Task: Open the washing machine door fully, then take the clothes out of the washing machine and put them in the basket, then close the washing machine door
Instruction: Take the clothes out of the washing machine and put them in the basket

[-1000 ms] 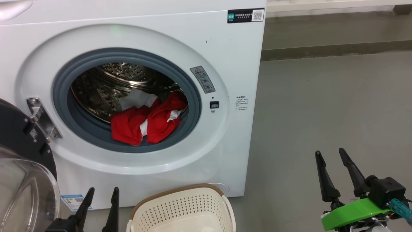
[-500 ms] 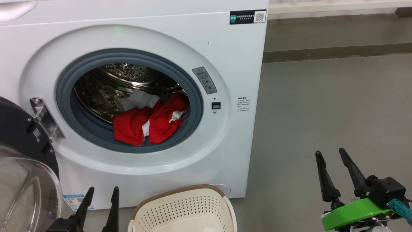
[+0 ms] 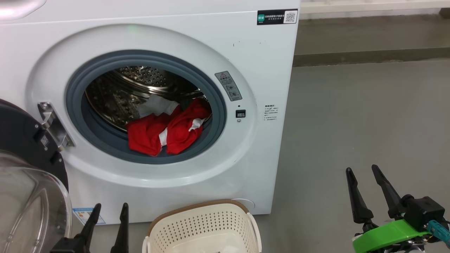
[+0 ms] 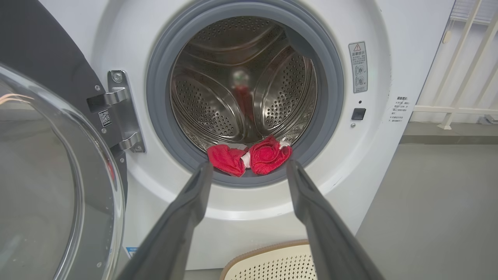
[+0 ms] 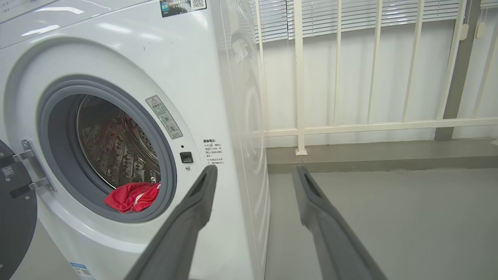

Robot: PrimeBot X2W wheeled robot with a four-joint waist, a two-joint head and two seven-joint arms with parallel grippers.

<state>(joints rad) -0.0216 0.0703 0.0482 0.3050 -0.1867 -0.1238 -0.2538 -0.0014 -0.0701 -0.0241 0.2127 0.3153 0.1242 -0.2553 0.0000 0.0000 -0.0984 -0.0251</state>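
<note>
The white washing machine (image 3: 197, 38) stands with its door (image 3: 24, 182) swung wide to the left, black rim and clear glass bowl facing me. Red and white clothes (image 3: 165, 128) lie at the front lip of the steel drum; they also show as clothes (image 4: 249, 157) and clothes (image 5: 132, 196). The cream basket (image 3: 202, 228) sits on the floor below the opening. My left gripper (image 3: 109, 208) is open, low in front of the machine, left of the basket. Out to the right of the machine, over bare floor, my right gripper (image 3: 362, 172) is open too.
Grey floor (image 3: 369, 116) stretches to the right of the machine. A white railing (image 5: 350, 126) and a raised kerb run along the back wall. The metal door hinge (image 3: 52, 123) sticks out at the left of the opening.
The whole head view has shifted slightly, so the machine sits a little further right in it. Both grippers stay open and the clothes lie as before.
</note>
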